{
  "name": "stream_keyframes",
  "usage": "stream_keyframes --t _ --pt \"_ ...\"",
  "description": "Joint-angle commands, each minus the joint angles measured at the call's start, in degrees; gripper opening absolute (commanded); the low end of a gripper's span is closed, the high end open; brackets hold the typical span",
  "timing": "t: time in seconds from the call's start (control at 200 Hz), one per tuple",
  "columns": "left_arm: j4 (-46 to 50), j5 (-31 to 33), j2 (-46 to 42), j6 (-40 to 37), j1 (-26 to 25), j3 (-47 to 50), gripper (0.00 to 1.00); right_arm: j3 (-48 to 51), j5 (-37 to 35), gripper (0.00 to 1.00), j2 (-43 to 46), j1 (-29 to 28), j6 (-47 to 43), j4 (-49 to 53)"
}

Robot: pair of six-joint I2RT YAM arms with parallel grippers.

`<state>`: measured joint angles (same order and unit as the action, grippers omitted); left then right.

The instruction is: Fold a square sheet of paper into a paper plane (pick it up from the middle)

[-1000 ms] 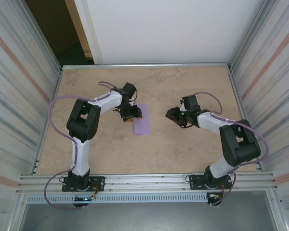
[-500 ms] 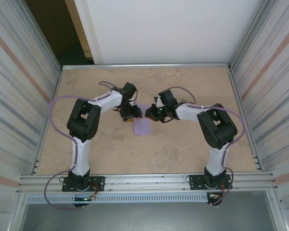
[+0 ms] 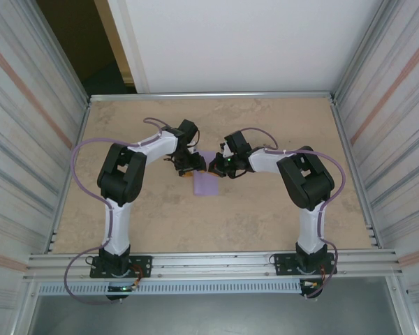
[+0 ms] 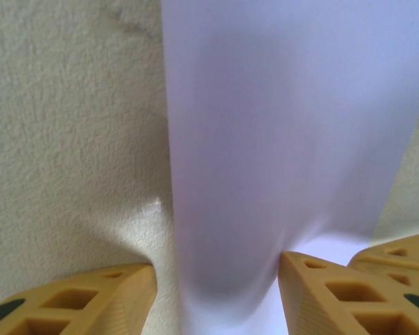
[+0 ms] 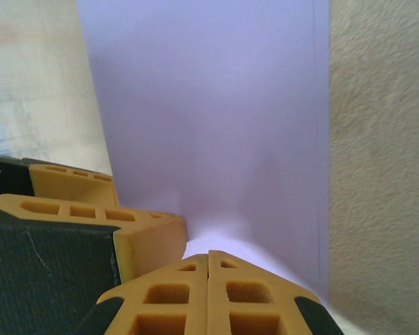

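The lavender square sheet of paper [image 3: 208, 184] lies on the table, looking like a small upright rectangle from above. My left gripper [image 3: 195, 166] is at the sheet's far left part. In the left wrist view it [image 4: 216, 296] is open, and the paper [image 4: 286, 139] bulges up between its fingers; one finger is on the table, the other on the sheet. My right gripper [image 3: 214, 167] meets it from the right. In the right wrist view it [image 5: 208, 255] is shut, its tips resting on the paper [image 5: 216, 118], with a left finger [image 5: 150, 237] just beside them.
The tan table [image 3: 265, 216] is fenced by a metal rail [image 3: 209, 95] at the back and corrugated walls at both sides. Both arms reach in over the table's middle, with their bases on the front rail [image 3: 209, 265].
The right arm has swung left from the table's right middle to the sheet and now sits tip to tip with the left gripper. The left arm has not moved.
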<state>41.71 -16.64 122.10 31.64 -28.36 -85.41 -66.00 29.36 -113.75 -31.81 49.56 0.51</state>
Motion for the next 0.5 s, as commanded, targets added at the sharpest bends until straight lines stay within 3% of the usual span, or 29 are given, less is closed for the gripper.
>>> stream_keyframes --t 0.0,0.496 --pt "-0.1 2.1 14.0 -1.9 -2.9 6.7 0.54 1.4 -2.7 0.04 3.4 0.7 1.4 0.6" --pt "0.6 2.0 15.4 -0.7 -3.5 6.4 0.56 2.2 -2.0 0.04 3.5 1.3 1.9 -0.2"
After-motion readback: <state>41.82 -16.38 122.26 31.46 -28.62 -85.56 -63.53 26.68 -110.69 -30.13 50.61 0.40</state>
